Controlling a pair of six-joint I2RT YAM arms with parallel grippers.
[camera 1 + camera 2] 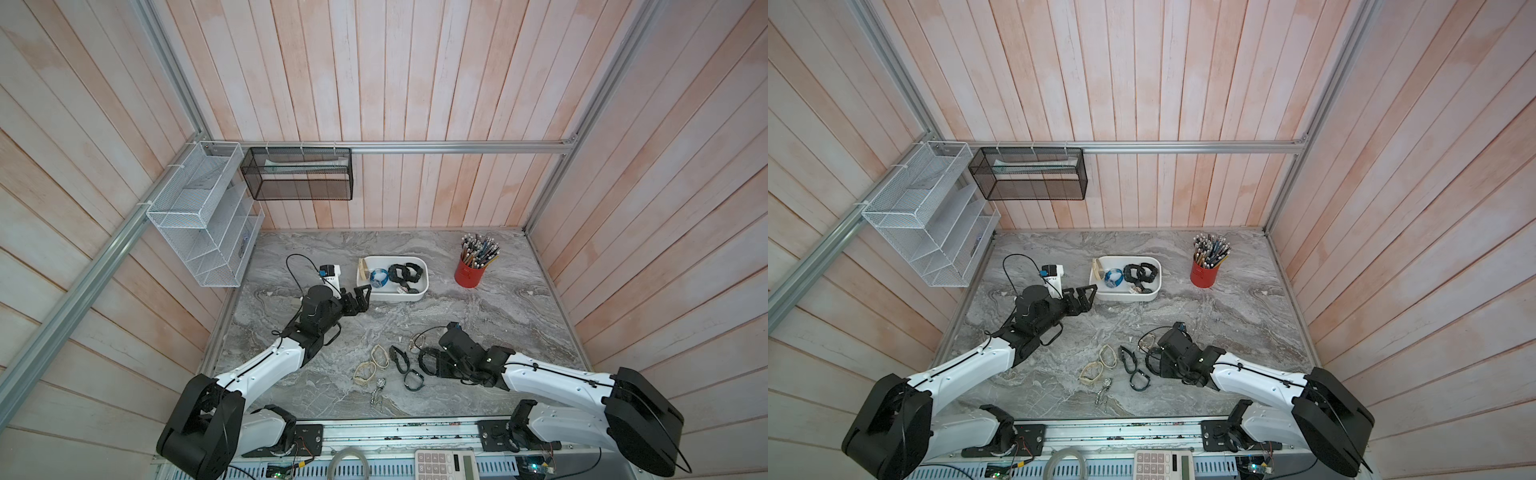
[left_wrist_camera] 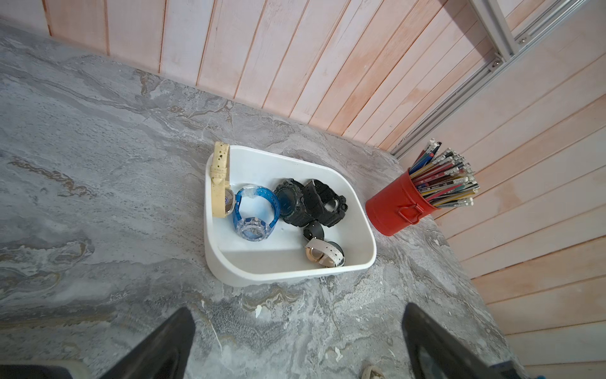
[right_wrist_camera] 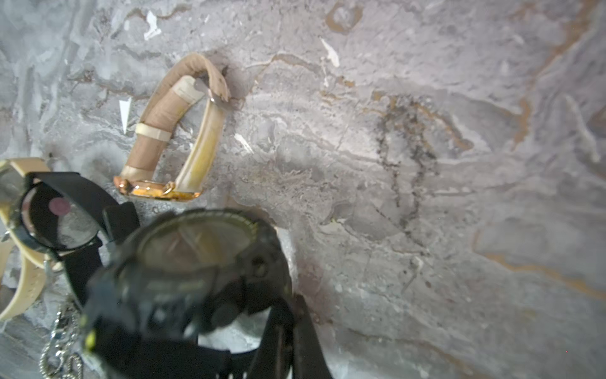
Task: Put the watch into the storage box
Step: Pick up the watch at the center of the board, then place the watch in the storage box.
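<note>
The right gripper (image 3: 288, 341) is clenched on the strap of the black watch (image 3: 196, 262), at the lower middle of the marble table (image 1: 478, 316), well apart from the storage box (image 1: 395, 258) higher up. The left gripper (image 1: 362, 296) hangs released just left of that box, which holds several watches (image 1: 405, 274).

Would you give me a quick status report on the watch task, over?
Left gripper open, beside storage box. Right gripper shut on chunky black watch, among loose watches. Nothing standing between it and box.
</note>
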